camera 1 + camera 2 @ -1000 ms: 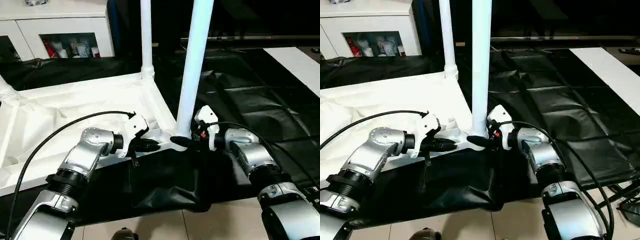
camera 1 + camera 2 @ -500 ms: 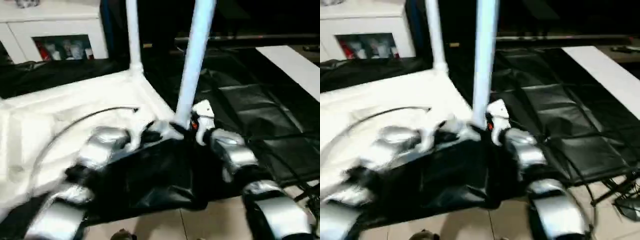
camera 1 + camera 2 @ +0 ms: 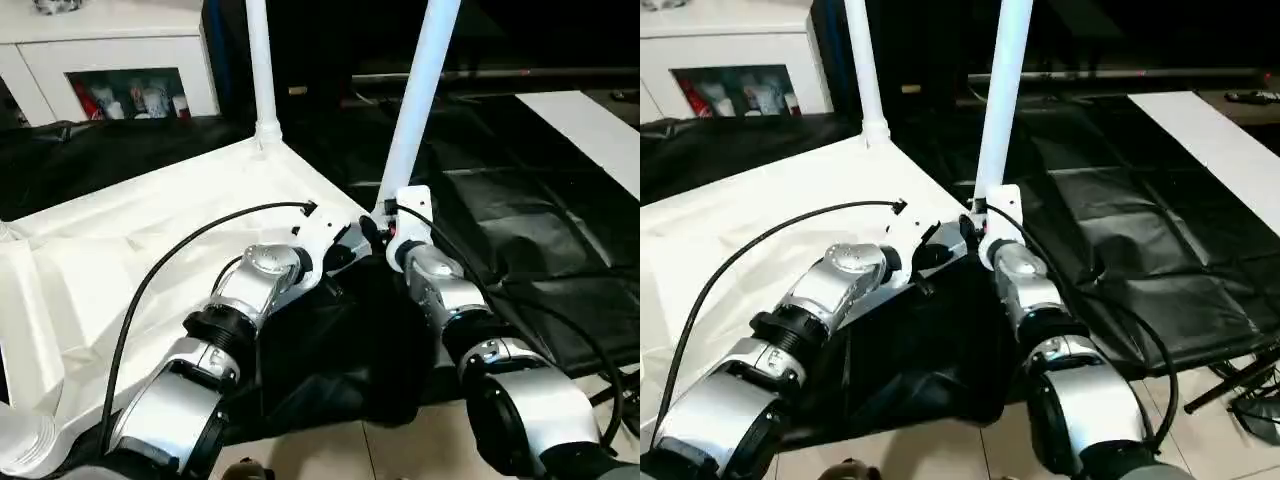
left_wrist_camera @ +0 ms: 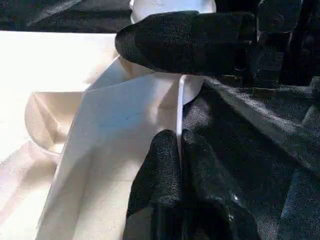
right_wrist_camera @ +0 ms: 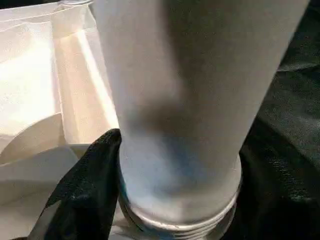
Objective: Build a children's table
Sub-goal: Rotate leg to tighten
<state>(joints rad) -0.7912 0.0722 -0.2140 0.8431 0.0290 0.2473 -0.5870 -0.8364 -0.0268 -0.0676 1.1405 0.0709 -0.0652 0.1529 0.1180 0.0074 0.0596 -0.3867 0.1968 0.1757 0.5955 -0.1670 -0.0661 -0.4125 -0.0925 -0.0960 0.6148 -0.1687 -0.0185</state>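
Pinched on the thin rim of the white plastic rectangular tabletop (image 3: 150, 240), which lies ribbed side up on the black-draped work table (image 3: 520, 200), the left gripper (image 4: 179, 150) sits at nine o'clock of the corner socket. At three o'clock the right gripper (image 3: 385, 232) clasps the base of a long white tapered tube leg (image 3: 418, 95). Another white leg (image 3: 260, 65) stands at eleven o'clock, a white cabinet (image 3: 110, 50) behind it.

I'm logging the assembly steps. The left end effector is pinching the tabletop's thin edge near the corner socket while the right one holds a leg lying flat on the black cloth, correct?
Not quite. The leg is not lying flat: the left eye view shows it standing up, slightly tilted, in the corner socket of the tabletop. The right end effector grips it near its base. The left end effector does pinch the tabletop's thin edge near that socket.
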